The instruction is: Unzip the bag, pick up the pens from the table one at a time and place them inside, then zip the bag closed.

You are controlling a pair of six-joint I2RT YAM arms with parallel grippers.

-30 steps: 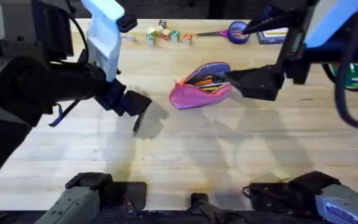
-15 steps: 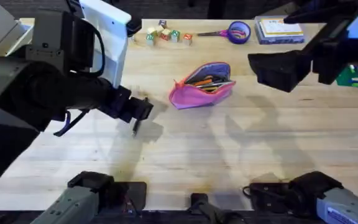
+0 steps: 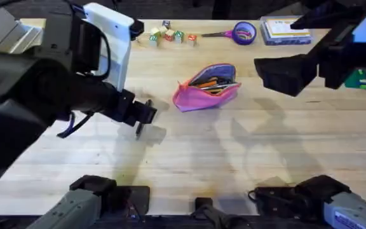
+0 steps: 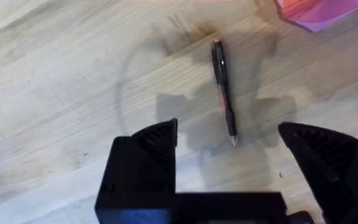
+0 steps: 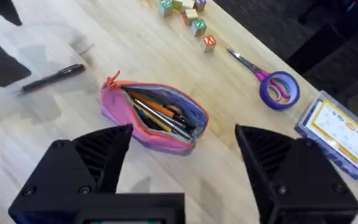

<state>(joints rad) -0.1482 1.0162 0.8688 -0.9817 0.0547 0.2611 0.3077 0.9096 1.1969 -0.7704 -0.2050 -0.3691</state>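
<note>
Wooden table (image 3: 234,159) with open pink bag (image 3: 206,86), black pen (image 4: 224,90), scissors (image 3: 237,32), blocks (image 3: 170,35).

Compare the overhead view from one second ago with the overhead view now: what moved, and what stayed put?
The right gripper pulled away from the bag, rising toward the table's right side, empty, fingers open. The left gripper came down over the black pen, which lies on the table, fingers open well above it without gripping. The bag stayed unzipped and in place; blocks, scissors and clear box are unmoved.
</note>
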